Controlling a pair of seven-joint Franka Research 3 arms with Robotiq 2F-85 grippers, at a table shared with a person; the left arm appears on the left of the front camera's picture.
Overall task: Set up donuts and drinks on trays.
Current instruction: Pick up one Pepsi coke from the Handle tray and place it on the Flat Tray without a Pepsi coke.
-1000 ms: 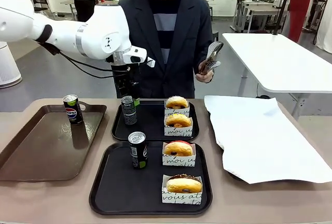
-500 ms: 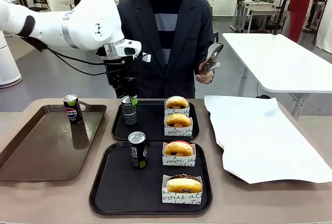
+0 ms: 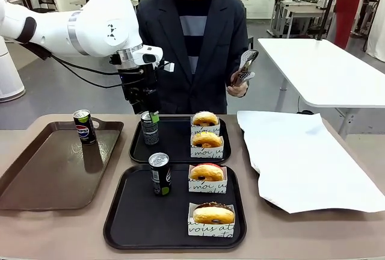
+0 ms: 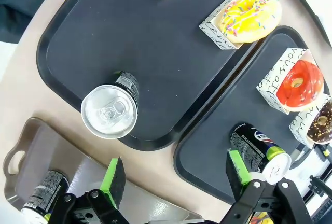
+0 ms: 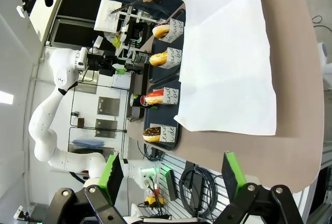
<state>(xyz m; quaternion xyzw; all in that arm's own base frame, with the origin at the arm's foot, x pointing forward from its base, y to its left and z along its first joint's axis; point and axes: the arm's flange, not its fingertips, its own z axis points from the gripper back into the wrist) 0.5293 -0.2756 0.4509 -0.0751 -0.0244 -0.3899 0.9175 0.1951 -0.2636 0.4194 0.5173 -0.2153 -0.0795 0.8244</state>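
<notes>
Two black trays [image 3: 135, 224] sit mid-frame on the tabletop [image 3: 301, 236], each with two donuts [image 3: 206, 176] and one can [image 3: 159, 173]. The left tool [image 3: 148, 106] hangs spread wide just above the far tray's can [image 3: 149, 127]. The right tool [image 5: 171, 175] is spread too.

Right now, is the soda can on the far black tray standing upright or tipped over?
Upright. The soda can stands on its base at the far black tray's left side; the left wrist view looks down on its round silver top.
</notes>
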